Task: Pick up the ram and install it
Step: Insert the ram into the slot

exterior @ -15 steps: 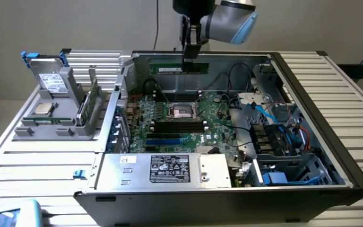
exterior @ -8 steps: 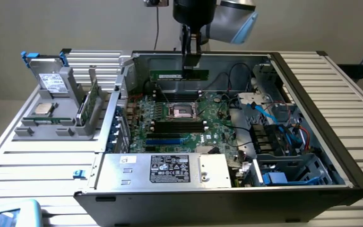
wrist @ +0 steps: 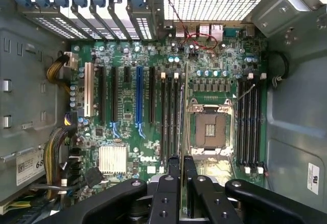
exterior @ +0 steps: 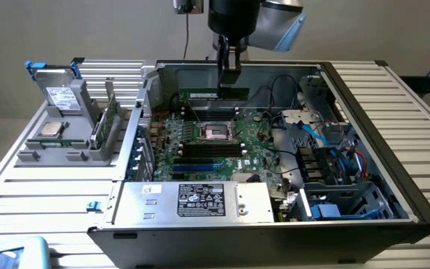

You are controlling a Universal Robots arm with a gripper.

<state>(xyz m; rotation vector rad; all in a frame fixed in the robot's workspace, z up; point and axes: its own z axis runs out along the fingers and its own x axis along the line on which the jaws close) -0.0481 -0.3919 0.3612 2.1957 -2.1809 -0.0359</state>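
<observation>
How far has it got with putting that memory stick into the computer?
Pickup looks done: the ram is clamped in the end effector, lifted above the motherboard inside the open case. Left: seating it; it is not yet in a memory slot.

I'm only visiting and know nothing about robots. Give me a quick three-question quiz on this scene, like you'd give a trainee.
1. True or false: the end effector grips the ram.
2. Where is the ram? A) in the rack outside the case; B) held over the motherboard; C) lying on the power supply.
3. Fill in: the processor socket is ____ (filled or empty).
Key: 1 true; 2 B; 3 empty.
</observation>
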